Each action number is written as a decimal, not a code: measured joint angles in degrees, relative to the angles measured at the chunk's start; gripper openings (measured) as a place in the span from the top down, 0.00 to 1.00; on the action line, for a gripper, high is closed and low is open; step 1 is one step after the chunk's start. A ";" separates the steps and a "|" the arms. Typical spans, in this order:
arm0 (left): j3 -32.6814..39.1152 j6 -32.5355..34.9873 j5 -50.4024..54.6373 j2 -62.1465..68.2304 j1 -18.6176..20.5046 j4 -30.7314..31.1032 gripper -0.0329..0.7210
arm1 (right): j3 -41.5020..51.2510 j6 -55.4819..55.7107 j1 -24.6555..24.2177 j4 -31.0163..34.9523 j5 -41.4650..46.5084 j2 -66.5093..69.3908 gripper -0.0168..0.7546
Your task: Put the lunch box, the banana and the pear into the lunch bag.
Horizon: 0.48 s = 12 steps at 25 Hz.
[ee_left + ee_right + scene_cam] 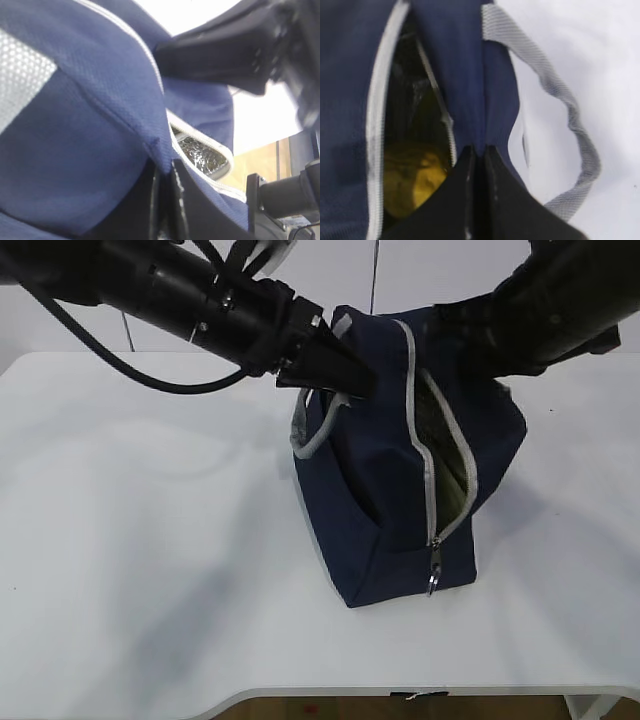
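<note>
One bag (400,500) on the white table (130,540), near the middle, leaning slightly; two arms, one from each upper corner. One zipper, grey-trimmed, open along the top face, with a metal pull (434,575) hanging at the near end. Two grey webbing handles by the helper's count, both loops visible, one hanging on the left side, one on the right.

Left gripper (350,380) pressed together on a fold of navy fabric at the bag's upper left edge; in the left wrist view, fingers (160,200) closed with cloth pinched between. Right gripper (476,165) likewise clamped on a fold of the bag beside the zipper opening; in the exterior view, visible at the bag's top right edge.

Inside the opening, seen from the right wrist: one yellow rounded shape (417,180) low in the bag, blurred, pear or banana not distinguishable. Silvery crinkled lining (200,152) visible through the gap. Lunch box not visible.

Bag fabric: woven, matte navy, boxy with soft corners. Table smooth, glossy white.
</note>
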 joint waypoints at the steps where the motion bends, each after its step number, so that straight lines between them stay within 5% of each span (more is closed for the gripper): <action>1: -0.14 0.00 0.11 0.14 0.00 0.00 0.96 | 0.09 2.00 0.00 -1.05 -0.26 -0.33 0.97; 12: -3.48 0.00 -0.72 2.05 0.00 1.31 0.96 | 2.11 12.00 0.00 -9.39 0.32 -2.81 0.97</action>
